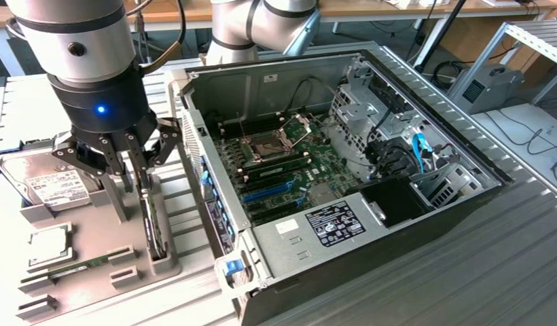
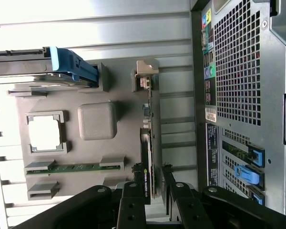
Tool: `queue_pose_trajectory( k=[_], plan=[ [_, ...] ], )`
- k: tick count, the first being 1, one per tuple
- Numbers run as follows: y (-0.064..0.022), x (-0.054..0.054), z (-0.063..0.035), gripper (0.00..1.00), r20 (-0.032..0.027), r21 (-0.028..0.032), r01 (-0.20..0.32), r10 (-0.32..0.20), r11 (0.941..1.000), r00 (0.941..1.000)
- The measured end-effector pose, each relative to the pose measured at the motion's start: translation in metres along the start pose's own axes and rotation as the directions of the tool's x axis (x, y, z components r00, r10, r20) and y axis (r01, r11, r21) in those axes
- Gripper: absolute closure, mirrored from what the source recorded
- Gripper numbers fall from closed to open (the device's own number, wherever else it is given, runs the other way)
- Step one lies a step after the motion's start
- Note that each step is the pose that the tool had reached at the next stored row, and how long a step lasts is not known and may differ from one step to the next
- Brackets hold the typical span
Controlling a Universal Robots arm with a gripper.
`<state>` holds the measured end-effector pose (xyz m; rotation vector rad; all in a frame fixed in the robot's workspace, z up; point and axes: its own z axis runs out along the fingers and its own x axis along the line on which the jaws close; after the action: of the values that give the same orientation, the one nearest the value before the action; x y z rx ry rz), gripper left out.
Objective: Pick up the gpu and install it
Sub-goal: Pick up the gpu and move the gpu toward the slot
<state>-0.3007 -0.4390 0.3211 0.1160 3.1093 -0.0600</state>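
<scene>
Closest to me, on the ribbed metal worktop (image 1: 496,272), sits a grey holder tray (image 1: 88,224) with parts slotted into it: a narrow green RAM stick (image 1: 79,263) lying flat near the front edge and a square processor chip (image 1: 48,239) in its frame just behind. A hard drive (image 1: 52,185) with a white label is further back, towards the exterior view's left. The gpu (image 1: 153,210) stands on edge in a slot along the tray's side nearest the computer, its black cooler face showing in the wrist view.

The gripper (image 1: 132,163) hangs straight down over the card's upper end. Its black fingers (image 2: 131,191) are closed, one to each side of the board, holding it in a pinch.

Beyond the tray lies the open computer case (image 1: 397,272), on its side, green motherboard (image 1: 288,170) facing up. Behind it the arm (image 1: 260,20) rises from its base.
</scene>
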Motion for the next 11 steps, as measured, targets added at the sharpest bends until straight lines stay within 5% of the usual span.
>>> queue_pose_trajectory(
  k=[11],
  plan=[
    [-0.0001, -0.0001, -0.0028, 0.72, 0.0001, 0.0, 0.0, 0.0, 1.0, 1.0]
  ],
)
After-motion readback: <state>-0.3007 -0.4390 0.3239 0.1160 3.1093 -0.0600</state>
